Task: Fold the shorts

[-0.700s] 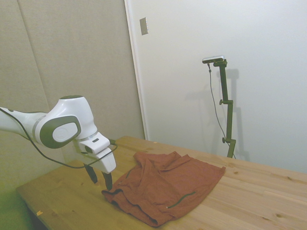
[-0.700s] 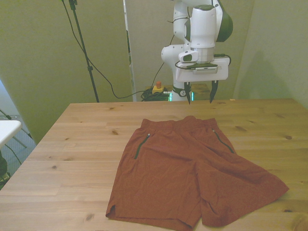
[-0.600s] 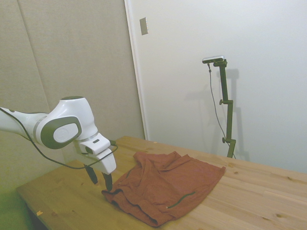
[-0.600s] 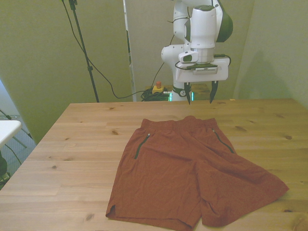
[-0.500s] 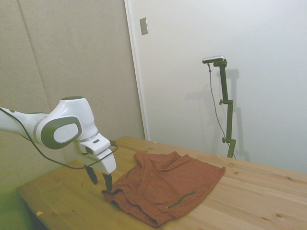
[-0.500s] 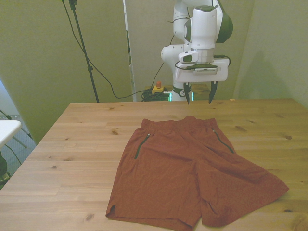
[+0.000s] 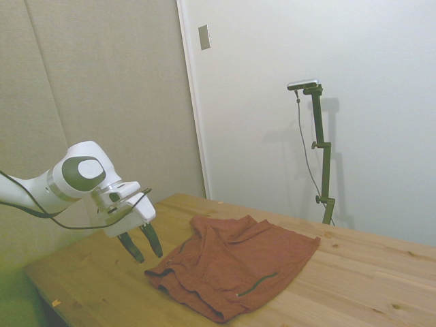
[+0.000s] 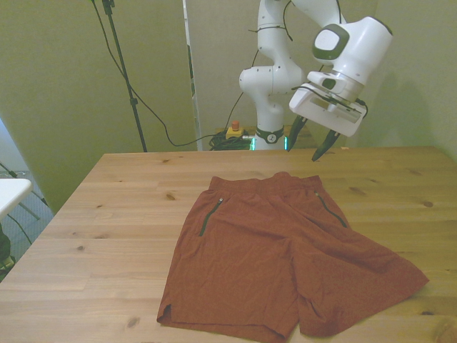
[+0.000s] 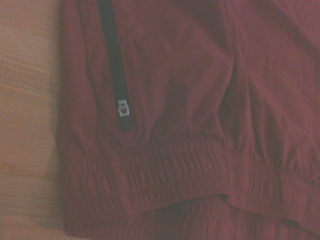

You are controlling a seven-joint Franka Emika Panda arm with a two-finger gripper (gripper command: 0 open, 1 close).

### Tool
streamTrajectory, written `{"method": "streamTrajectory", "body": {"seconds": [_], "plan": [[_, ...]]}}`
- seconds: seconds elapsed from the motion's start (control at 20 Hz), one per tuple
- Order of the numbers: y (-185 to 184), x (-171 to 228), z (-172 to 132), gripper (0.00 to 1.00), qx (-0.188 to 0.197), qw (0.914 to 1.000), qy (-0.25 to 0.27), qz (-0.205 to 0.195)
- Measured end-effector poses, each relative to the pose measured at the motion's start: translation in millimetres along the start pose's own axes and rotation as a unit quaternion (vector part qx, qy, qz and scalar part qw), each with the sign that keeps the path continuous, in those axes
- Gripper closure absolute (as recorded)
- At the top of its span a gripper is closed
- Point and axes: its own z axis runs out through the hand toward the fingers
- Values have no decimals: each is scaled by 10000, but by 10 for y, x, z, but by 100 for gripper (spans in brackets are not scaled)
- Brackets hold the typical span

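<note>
While the shorts (image 8: pixel 285 254) lie flat, the spread end effector (image 8: pixel 305 143) hangs tilted above their waistband.

Gripper (image 8: pixel 315 144): swung toward the front view's right, now tilted; fingers apart.
Arm (image 7: pixel 75 178): wrist rotated, head pulled back from the shorts (image 8: pixel 278 257).

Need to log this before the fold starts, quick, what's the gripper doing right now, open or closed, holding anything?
Gripper: open, jaws spread, holding nothing; it hangs tilted in the air above the table's far edge, clear of the shorts.
</note>
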Motion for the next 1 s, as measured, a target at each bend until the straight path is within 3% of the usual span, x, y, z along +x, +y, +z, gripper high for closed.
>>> {"method": "streamTrajectory", "body": {"seconds": [0.15, 0.25, 0.65, 1.0], "plan": [[-251, -90, 119, 0, -581, 9970, 411, -313], [-445, -144, 171, 0, -744, 9946, 542, -488], [-921, -355, 99, 0, -747, 9914, 657, -849], [-951, -379, 310, 0, -1212, 9856, 662, -980]]}}
